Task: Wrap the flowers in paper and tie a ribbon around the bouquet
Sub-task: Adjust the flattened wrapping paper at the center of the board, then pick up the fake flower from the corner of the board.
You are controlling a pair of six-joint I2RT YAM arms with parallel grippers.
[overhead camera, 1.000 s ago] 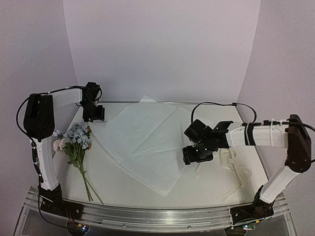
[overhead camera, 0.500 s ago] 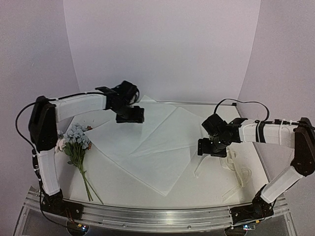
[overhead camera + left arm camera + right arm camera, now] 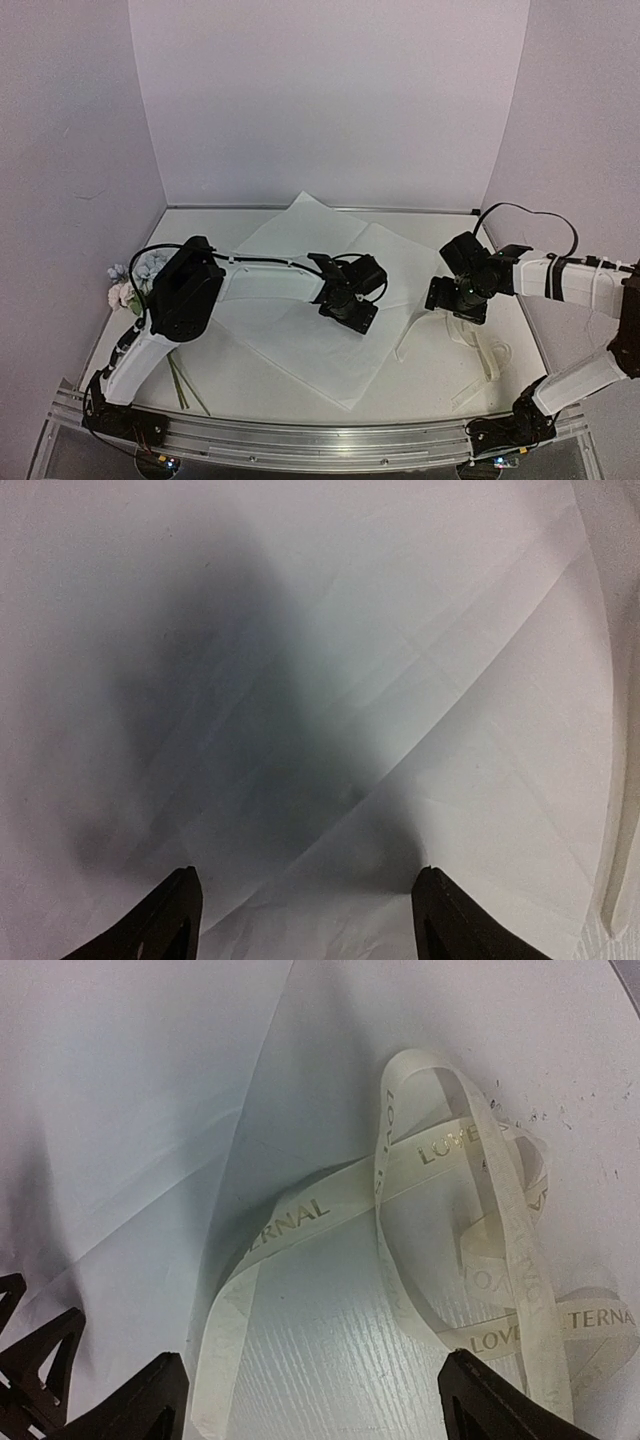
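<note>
Thin, creased white paper [image 3: 290, 250] spread across centre frame, directly beneath left gripper [image 3: 348, 312], fingers apart, empty. Floppy cream lettered ribbon [image 3: 300, 1212] looped at right, beneath right gripper [image 3: 315, 1410], likewise apart. Flowers [image 3: 125, 290] far left.

White, perhaps wrapped arms [image 3: 265, 283]; black joints [image 3: 185, 290]

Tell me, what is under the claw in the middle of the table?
Only the white paper, creased and shadowed, lies under the left claw. Whatever is beneath the sheet is covered.
</note>
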